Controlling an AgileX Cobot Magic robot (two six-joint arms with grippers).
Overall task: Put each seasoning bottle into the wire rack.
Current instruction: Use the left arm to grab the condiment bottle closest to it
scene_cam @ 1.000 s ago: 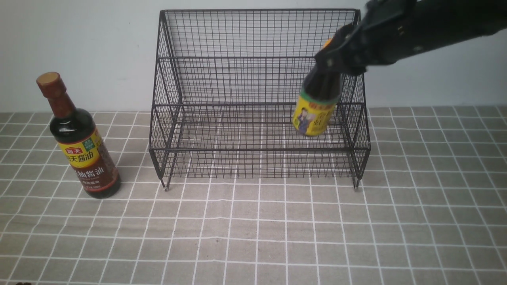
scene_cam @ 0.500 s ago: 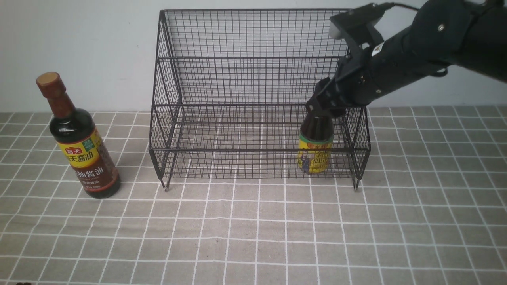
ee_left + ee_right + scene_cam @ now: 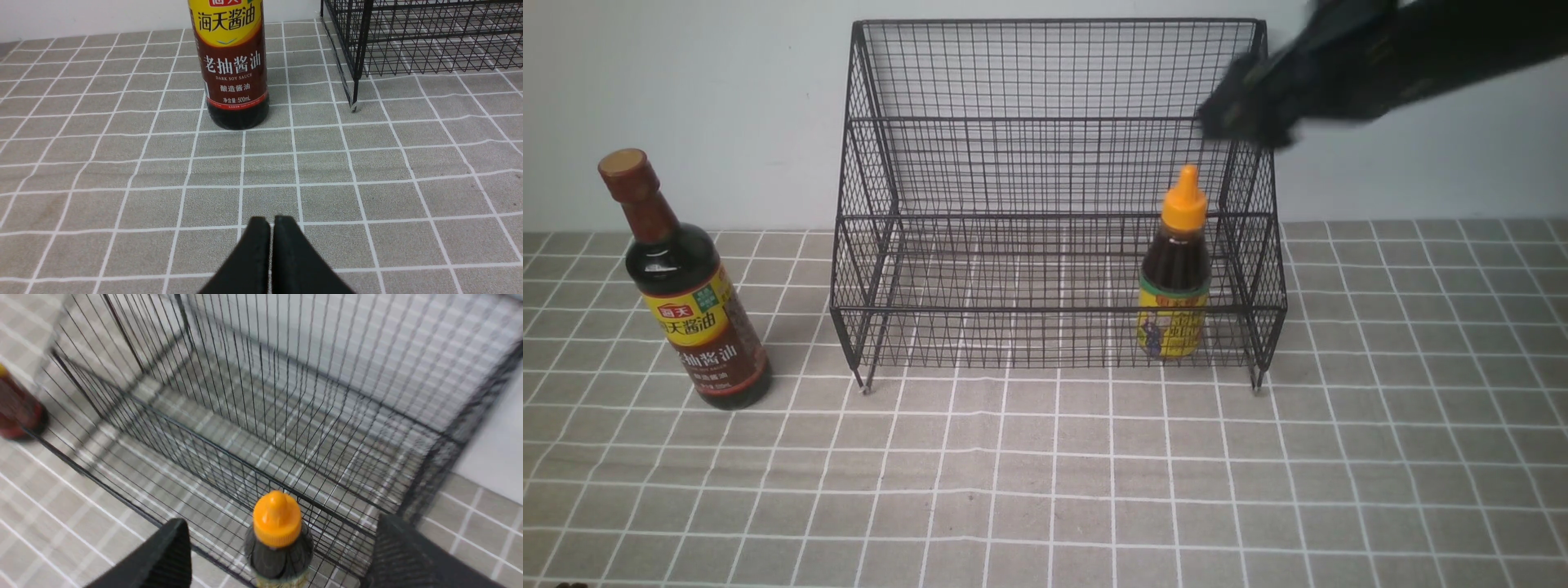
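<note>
Inside the wire rack (image 3: 1054, 122), lower tier, right end, I read the short bottle (image 3: 1174, 278) upright — right gripper (image 3: 281, 520) spread wide above it. Left of the rack stood the tall bottle (image 3: 690, 302); left gripper (image 3: 271, 222) pressed together.

**WORK AREA: STAGED KITCHEN TABLETOP**

You are looking at a test bench dressed as a kitchen counter. A grey tablecloth (image 3: 1045, 490) with a white grid covers the surface, and a plain pale wall (image 3: 686, 98) backs it. Kitchen goods are set out: a black wire rack (image 3: 1054, 73), a soy sauce bottle (image 3: 235, 61) labelled "DARK SOY SAUCE", and an orange-capped sauce bottle (image 3: 1174, 278). A black robot arm (image 3: 1380, 57) above the rack's right end marks a lab.
</note>
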